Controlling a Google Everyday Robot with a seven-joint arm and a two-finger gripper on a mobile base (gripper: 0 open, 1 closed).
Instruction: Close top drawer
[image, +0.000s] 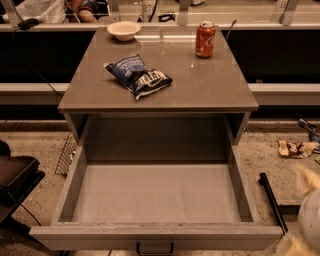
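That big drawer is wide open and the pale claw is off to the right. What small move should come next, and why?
Probably bring the claw left to the front of the top drawer, near its loop handle. The drawer is pulled far out and the claw sits at the lower right edge, clear of it, so it cannot push yet.

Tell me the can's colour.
The can is orange-red, in the camera view. The gripper is at the lower right, beside the top drawer.

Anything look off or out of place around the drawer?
Only litter: wrappers lie on the floor right of the open, empty drawer, clear of its path. The hand is at the lower right edge, beside the drawer's front.
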